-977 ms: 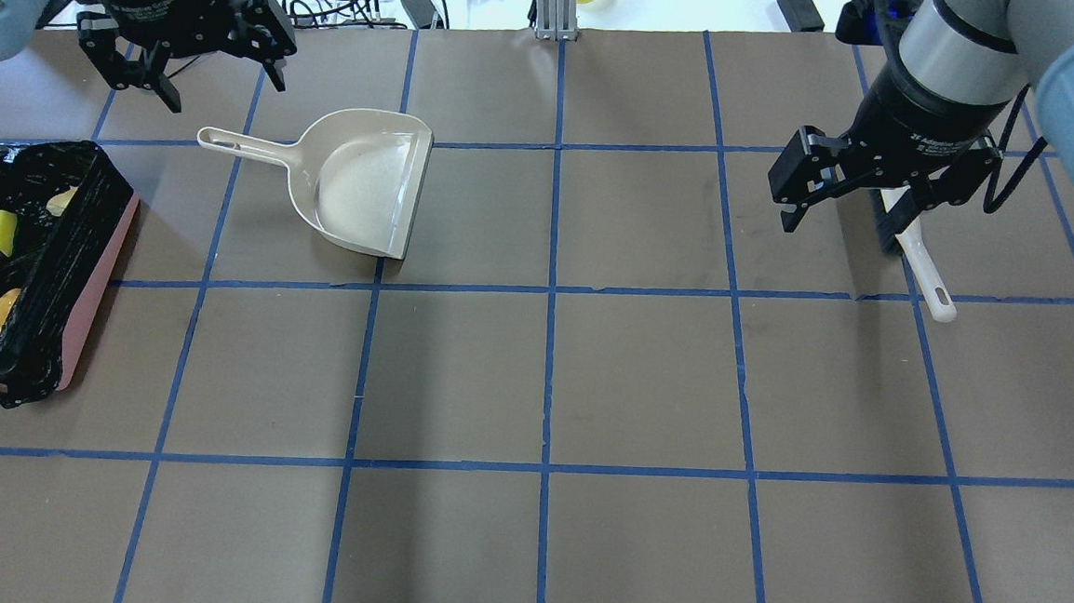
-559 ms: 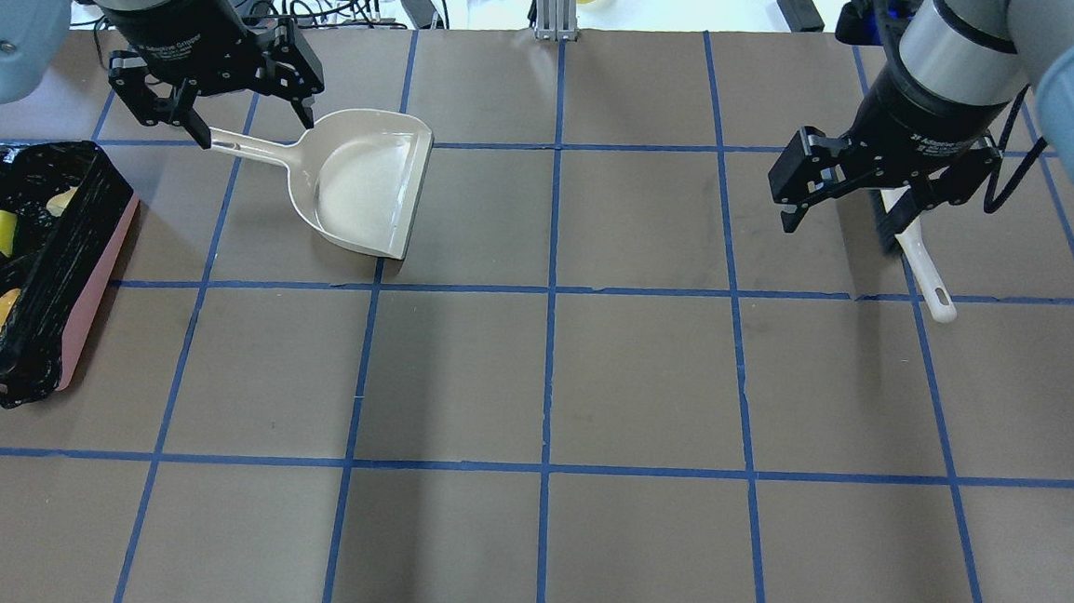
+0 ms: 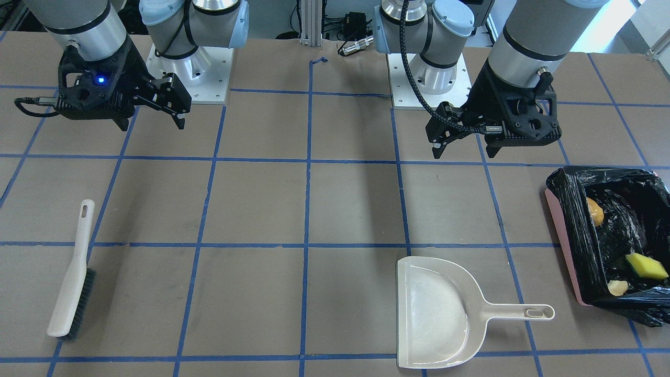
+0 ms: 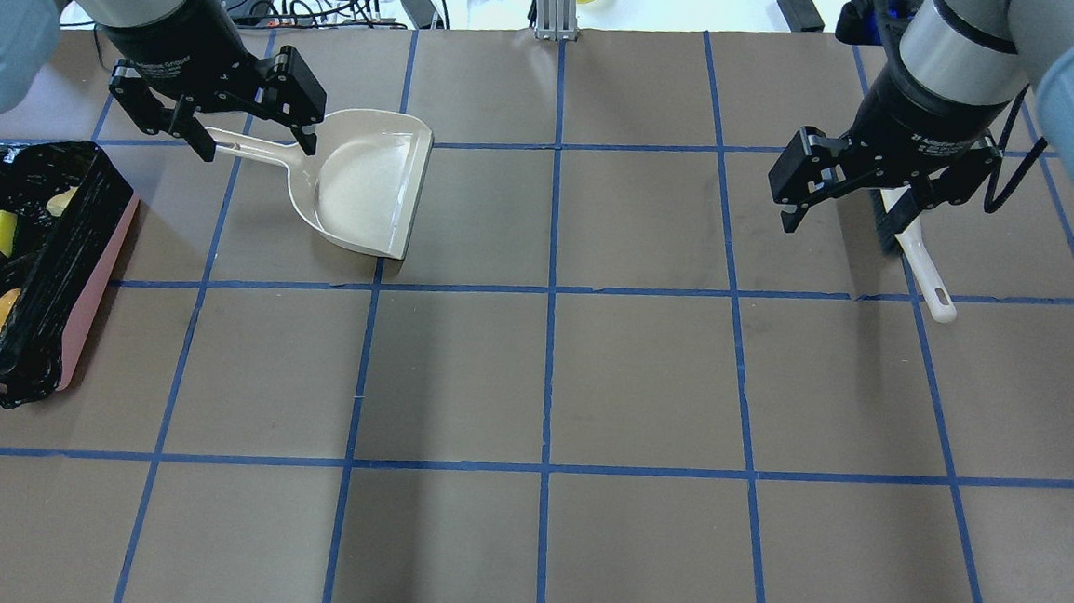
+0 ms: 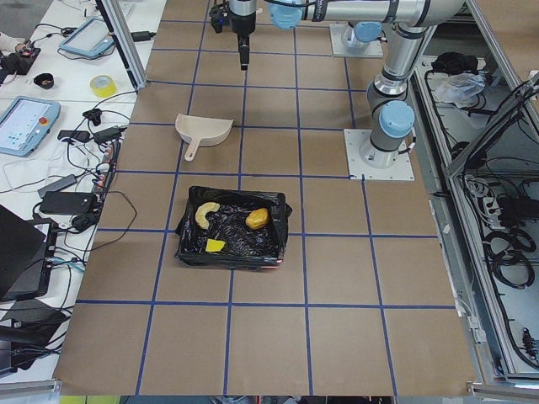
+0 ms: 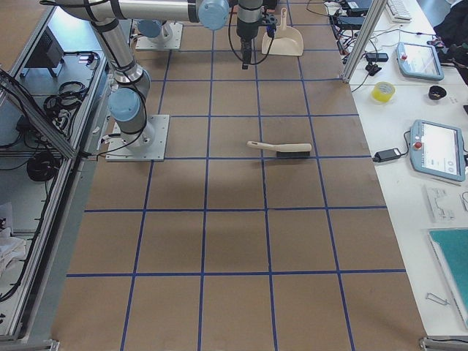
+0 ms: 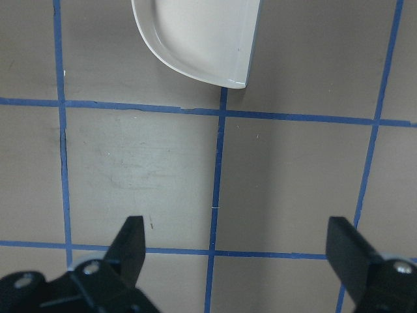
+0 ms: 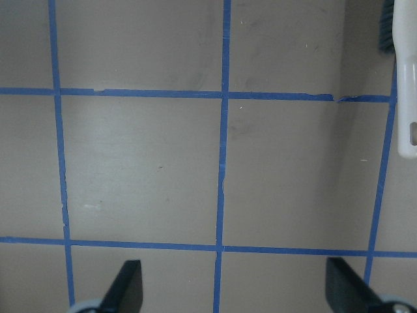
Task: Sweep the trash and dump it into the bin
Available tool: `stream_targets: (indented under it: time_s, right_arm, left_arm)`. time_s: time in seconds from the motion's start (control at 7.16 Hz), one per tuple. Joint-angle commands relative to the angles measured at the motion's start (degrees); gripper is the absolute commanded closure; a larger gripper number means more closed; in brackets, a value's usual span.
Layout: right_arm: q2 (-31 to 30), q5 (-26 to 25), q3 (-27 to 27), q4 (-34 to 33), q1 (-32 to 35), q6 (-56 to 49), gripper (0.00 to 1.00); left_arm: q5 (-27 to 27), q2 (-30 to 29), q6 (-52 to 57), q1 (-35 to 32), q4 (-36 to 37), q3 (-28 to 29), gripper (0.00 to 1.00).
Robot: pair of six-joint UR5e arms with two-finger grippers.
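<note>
Left gripper (image 4: 256, 144), jaws spread and empty, crosses the dustpan (image 4: 367, 184) handle in your overhead view, hiding part of it. A second ago it sat farther back and left. Right gripper (image 4: 840, 229), equally spread, has not moved and masks the brush (image 3: 70, 277) bristles. The trash (image 3: 647, 266) lies in the bin (image 3: 562, 238), which the overhead edge cuts off.

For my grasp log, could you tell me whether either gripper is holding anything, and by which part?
Nothing is held: the left gripper and right gripper both hang open, with the dustpan and brush lying untouched.
</note>
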Motion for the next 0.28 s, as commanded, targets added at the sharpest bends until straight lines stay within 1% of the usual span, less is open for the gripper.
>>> stream_targets:
  time_s: [0.0,0.14]
  right_arm:
    - [0.0,0.0,0.0,0.0,0.0,0.0,0.0]
    - [0.0,0.0,0.0,0.0,0.0,0.0,0.0]
  left_arm:
    - [-0.5,-0.3,0.6,0.0,0.0,-0.1,0.0]
    - [-0.6,-0.1,0.7,0.2,0.0,-0.1,0.0]
